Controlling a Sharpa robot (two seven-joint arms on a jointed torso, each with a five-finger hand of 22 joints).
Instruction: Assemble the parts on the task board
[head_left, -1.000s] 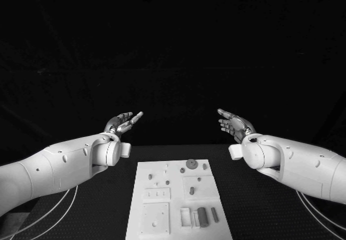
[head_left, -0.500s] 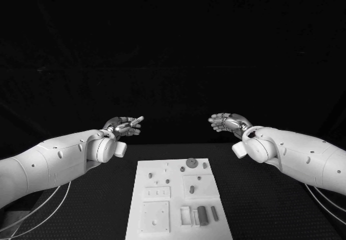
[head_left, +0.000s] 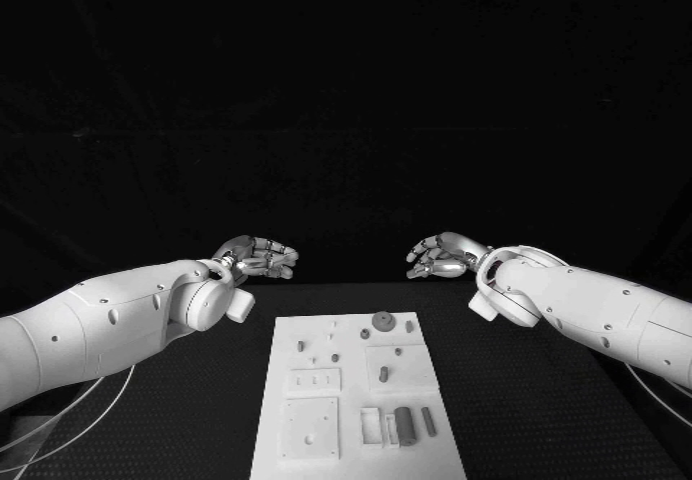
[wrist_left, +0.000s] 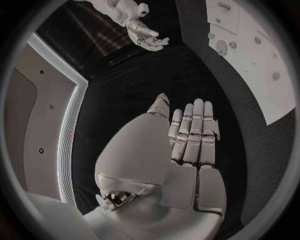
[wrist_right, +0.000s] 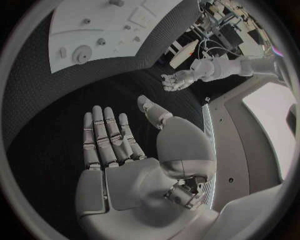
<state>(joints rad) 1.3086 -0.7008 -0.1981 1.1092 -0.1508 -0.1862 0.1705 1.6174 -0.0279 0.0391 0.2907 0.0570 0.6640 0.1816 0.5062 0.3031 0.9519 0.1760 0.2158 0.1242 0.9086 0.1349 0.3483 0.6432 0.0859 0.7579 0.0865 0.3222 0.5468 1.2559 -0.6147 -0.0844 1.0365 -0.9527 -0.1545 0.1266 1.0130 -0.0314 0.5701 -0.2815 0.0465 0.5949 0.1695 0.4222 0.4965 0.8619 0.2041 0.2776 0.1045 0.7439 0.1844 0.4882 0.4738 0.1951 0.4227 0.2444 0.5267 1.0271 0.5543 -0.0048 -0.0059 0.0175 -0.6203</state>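
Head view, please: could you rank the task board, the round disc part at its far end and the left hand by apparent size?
1. task board
2. left hand, though nearness to the camera may differ
3. round disc part

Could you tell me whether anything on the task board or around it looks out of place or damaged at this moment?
Nothing stands out. The task board lies flat and square on the black table, its small parts sitting neatly. The left hand and right hand hover beyond it, holding nothing.
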